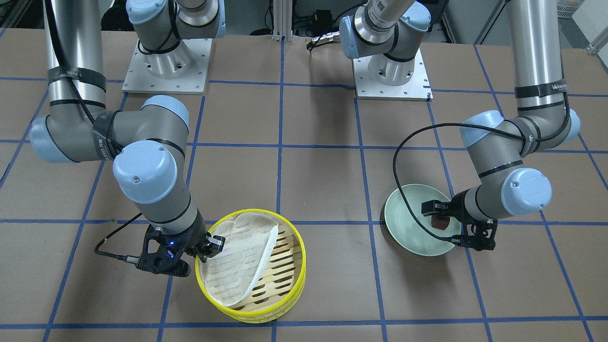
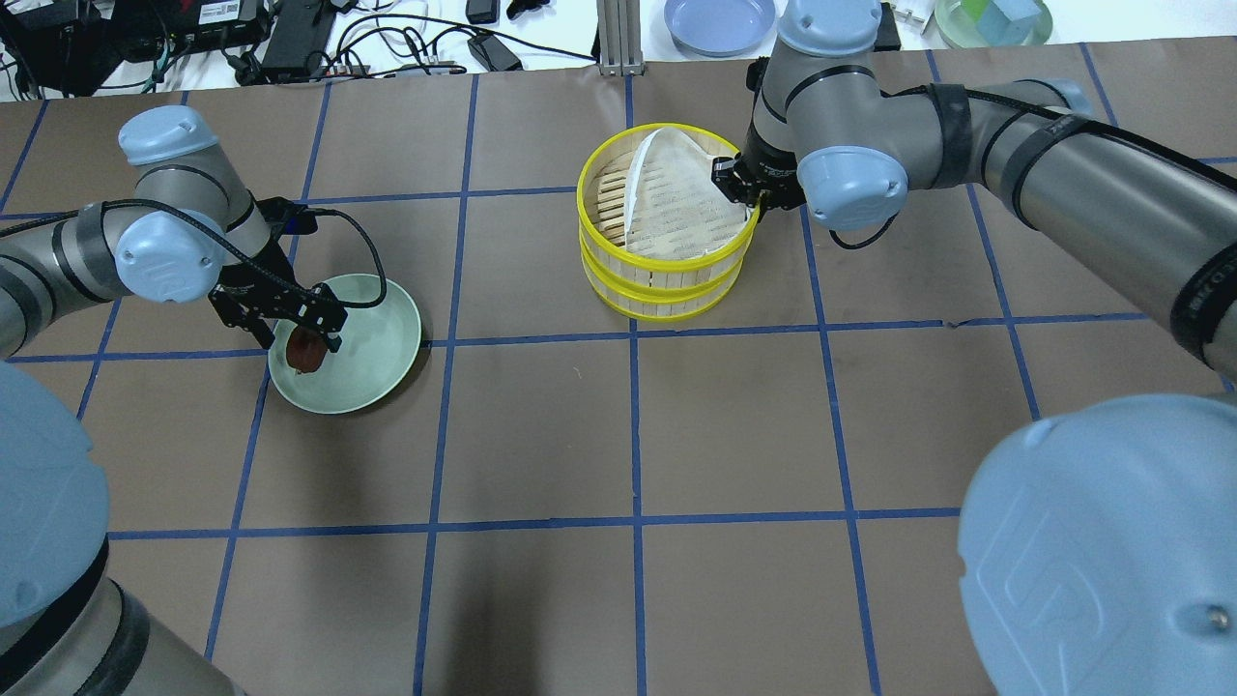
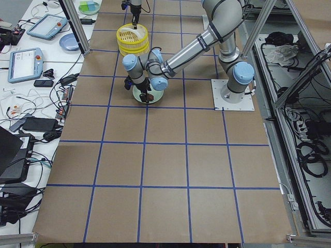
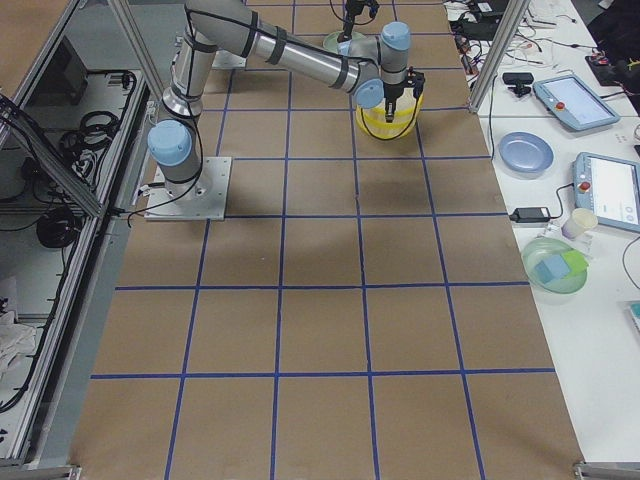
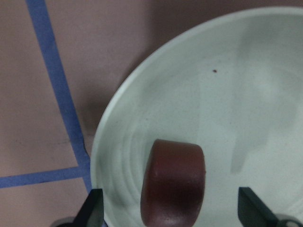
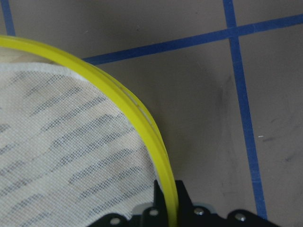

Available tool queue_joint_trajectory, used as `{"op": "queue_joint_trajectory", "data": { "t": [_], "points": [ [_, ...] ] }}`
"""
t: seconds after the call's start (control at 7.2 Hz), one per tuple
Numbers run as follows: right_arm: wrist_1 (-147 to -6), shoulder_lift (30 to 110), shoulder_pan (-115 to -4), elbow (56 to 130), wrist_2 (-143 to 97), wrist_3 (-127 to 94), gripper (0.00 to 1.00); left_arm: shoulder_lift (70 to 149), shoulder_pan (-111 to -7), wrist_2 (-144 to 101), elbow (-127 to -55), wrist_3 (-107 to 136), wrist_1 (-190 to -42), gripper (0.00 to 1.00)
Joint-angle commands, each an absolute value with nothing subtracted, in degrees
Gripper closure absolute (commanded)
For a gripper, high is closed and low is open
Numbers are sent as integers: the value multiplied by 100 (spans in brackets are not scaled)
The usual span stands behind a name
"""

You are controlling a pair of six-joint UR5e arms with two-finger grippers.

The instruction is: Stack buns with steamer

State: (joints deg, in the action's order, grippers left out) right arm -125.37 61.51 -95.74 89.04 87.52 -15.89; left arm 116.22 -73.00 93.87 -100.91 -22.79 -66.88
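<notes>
1. Two stacked yellow-rimmed bamboo steamer trays (image 2: 667, 278); my right jaws pinch the top rim.
2. Well apart from the trays, a dark red-brown bun (image 5: 173, 184) lies on a pale green plate (image 2: 382, 338), between my wide-open left jaws.
3. Bun not yet in trays.

Even bright overhead light, soft shadows, wrist views sharp.

The robot's left arm (image 3: 189, 49), large in the foreground, stretches from its base plate (image 3: 232, 98) across a brown table (image 3: 165, 170) gridded in blue tape. Its left gripper (image 3: 145, 92) hangs over a pale green plate (image 3: 160, 96) that holds a dark bun (image 3: 148, 97). Farther along, the small right gripper (image 3: 135, 18) meets the top of the stacked yellow steamer (image 3: 132, 41). Tablets and cables crowd the bench (image 3: 31, 77) on the left.
</notes>
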Motion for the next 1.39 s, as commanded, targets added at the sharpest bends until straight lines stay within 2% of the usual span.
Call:
{"op": "queue_joint_trajectory", "data": {
  "t": [0.0, 0.14, 0.28, 0.42, 0.56, 0.69, 0.83, 0.97, 1.11, 1.25],
  "points": [
    [-12524, 6205, -9580, 8990, 8745, -1591, 84, 11593, -7304, 9387, -10029, -2268, -6688, 0],
    [-12524, 6214, -9589, 9087, 8754, -1591, 80, 11567, -7304, 9387, -10046, -2346, -6706, 0],
    [-12524, 6214, -9598, 9097, 8763, -1600, 68, 11601, -7321, 9378, -10081, -2303, -6689, 0],
    [-12533, 6214, -9598, 9097, 8806, -1600, 42, 11619, -7330, 9282, -10081, -2268, -6706, 0],
    [-12542, 6214, -9598, 9097, 8946, -1600, 1, 11663, -7330, 9012, -10107, -2250, -6723, 0],
    [-12533, 6257, -9606, 9088, 8939, -1582, 1, 11680, -7330, 9018, -10107, -2250, -6680, 0],
    [-12542, 6362, -9624, 9062, 8930, -1539, 1, 11715, -7321, 9018, -10107, -2259, -6445, 5],
    [-12551, 6398, -9624, 8992, 8912, -1521, 0, 11785, -7321, 9018, -10099, -2302, -6286, 38],
    [-12359, 6477, -9615, 8782, 8877, -1494, 0, 11804, -7321, 9044, -10099, -2311, -6284, 97],
    [-11470, 6765, -9598, 8371, 8877, -1338, 0, 11786, -7321, 9070, -10073, -2312, -6241, 100]
  ]
}}
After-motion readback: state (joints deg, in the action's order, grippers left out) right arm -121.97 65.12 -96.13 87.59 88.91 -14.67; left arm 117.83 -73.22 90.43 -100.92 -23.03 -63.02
